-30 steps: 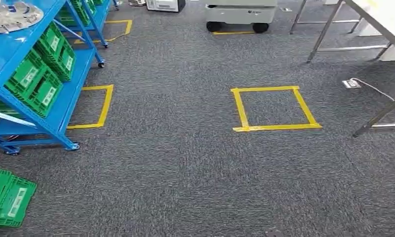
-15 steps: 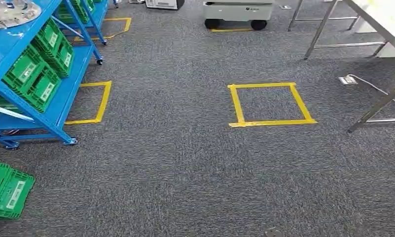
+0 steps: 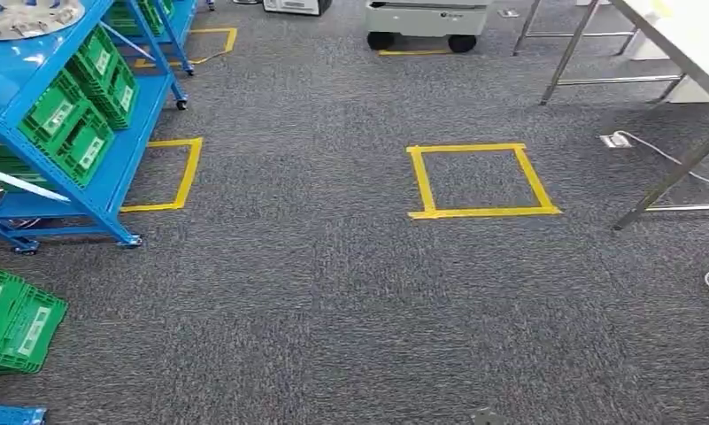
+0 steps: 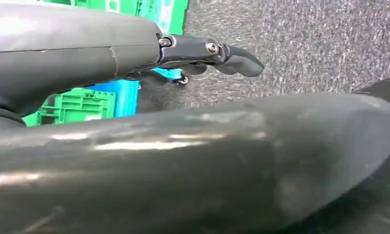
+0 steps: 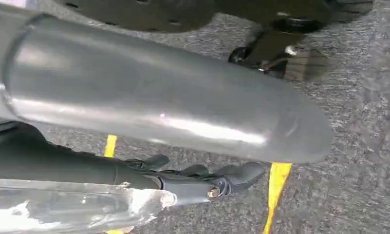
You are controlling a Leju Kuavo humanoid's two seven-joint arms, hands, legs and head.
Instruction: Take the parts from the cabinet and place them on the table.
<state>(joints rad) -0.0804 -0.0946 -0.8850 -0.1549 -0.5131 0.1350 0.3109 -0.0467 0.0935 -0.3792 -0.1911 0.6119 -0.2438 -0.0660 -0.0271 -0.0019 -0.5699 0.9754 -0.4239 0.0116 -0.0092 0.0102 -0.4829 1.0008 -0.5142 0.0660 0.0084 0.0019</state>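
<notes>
The blue cabinet [image 3: 14,75] stands at the left of the head view, with a round silver tray of parts [image 3: 27,16] on its top level. The white table [image 3: 687,35] runs along the far right on metal legs [image 3: 669,181]. My left hand [image 4: 207,53] hangs over the carpet with its fingers stretched out and nothing in them. My right hand [image 5: 207,183] also hangs above the floor. One of its fingers shines silver in the light.
Green crates [image 3: 76,115] fill the cabinet's lower shelves and more lie on the floor [image 3: 14,319]. A yellow tape square [image 3: 421,177] marks the carpet mid-room, another [image 3: 187,173] by the cabinet. A wheeled grey cart [image 3: 426,18] is parked at the back; a power strip [image 3: 614,140] lies near the table.
The whole head picture has shifted: the camera moved, so the tape square and cart sit slightly higher and more of the floor crates show. Nothing on the floor itself has moved.
</notes>
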